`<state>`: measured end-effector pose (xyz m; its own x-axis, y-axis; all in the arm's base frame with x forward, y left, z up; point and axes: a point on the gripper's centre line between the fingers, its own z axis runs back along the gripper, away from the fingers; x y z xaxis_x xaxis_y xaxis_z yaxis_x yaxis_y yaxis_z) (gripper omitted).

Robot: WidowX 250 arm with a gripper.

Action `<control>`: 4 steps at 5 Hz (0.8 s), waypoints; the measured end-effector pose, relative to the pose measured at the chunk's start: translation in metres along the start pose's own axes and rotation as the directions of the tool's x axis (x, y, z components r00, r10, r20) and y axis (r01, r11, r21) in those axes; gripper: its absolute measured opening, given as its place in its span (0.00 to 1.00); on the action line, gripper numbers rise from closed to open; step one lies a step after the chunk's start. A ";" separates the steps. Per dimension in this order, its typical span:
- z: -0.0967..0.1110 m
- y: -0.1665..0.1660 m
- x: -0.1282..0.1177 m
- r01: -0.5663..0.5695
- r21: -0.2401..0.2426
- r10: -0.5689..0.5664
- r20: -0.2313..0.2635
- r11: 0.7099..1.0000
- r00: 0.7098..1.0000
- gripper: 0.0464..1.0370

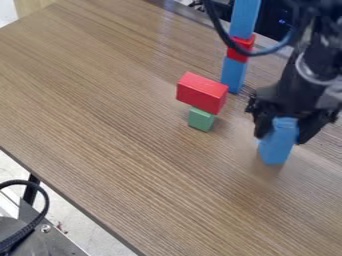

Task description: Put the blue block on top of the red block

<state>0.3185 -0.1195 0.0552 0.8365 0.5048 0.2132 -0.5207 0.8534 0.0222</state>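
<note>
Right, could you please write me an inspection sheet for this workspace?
Surface: wood-grain tabletop.
Job's things: blue block upright at the right, whether touching the tabletop I can't tell; red block lying on a small green block, with no blue block on it.
Clutter: block tower behind, blue over red over blue.
End effector: closed on the blue block from both sides.
Cables: black arm cable looping across the tower in this view; black corner cable at lower left.
Surroundings: metal plate with a bolt; pale floor.
</note>
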 end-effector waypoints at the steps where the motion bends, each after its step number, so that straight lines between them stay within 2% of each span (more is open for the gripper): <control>1: 0.000 -0.001 0.002 -0.009 0.031 0.010 -0.011 0.999 1.000 0.54; 2: 0.001 -0.006 -0.004 0.020 -0.034 -0.022 -0.081 0.999 0.996 0.54; 3: 0.026 0.004 0.005 0.057 -0.216 -0.095 -0.172 0.975 0.980 0.54; 4: 0.056 0.020 0.023 -0.049 -0.338 -0.024 -0.209 0.940 0.978 0.54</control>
<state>0.3178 -0.0979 0.1157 0.8658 0.5004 0.0043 -0.4730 0.8211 -0.3196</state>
